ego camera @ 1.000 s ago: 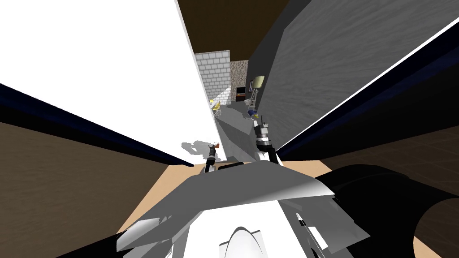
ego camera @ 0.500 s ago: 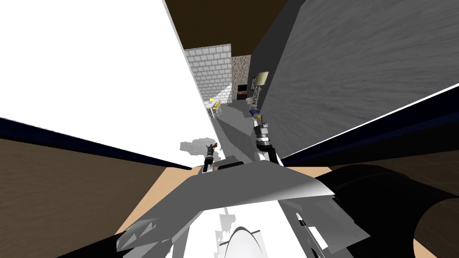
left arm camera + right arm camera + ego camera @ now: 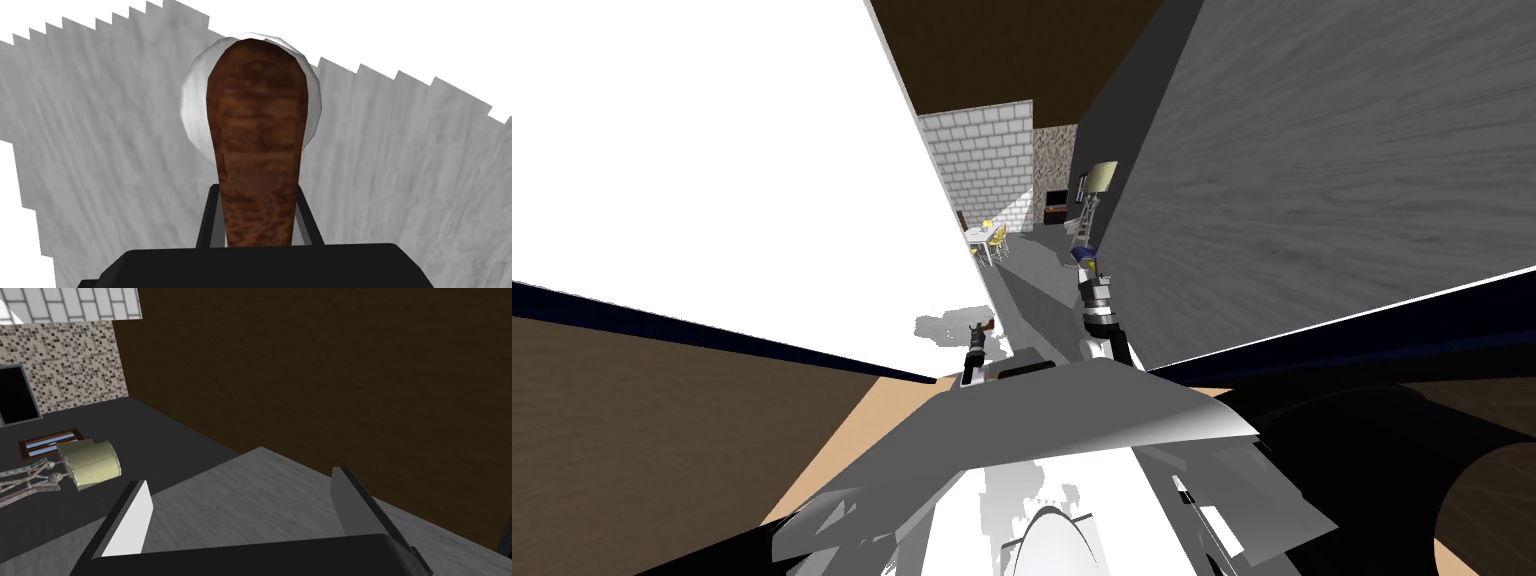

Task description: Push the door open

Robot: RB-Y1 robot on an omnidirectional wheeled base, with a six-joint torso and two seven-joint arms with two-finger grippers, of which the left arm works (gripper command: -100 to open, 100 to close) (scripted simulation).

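Observation:
The door (image 3: 762,200) shows as a broad white panel on the left of the head view and as a grey grained face (image 3: 400,165) in the left wrist view. Its brown lever handle (image 3: 257,145) sits on a white round plate (image 3: 192,110). My left gripper (image 3: 257,195) is shut on that handle, one dark finger pressing each side; in the head view this gripper (image 3: 978,335) is at the door's free edge. My right gripper (image 3: 1088,262) is held forward beside a grey grained panel (image 3: 1312,170), and its fingers (image 3: 132,513) stand open with nothing between them.
Between the door and the grey panel a narrow gap opens onto a grey floor (image 3: 1032,290). Beyond stand a white table with yellow chairs (image 3: 984,238), a tripod lamp (image 3: 1097,180) and a white brick wall (image 3: 982,160). Navy door-frame posts stand on both sides.
The door's free edge has swung left with my left gripper on the handle, so the gap is wider and more of the far room shows. The far room shifted slightly in the picture as I moved.

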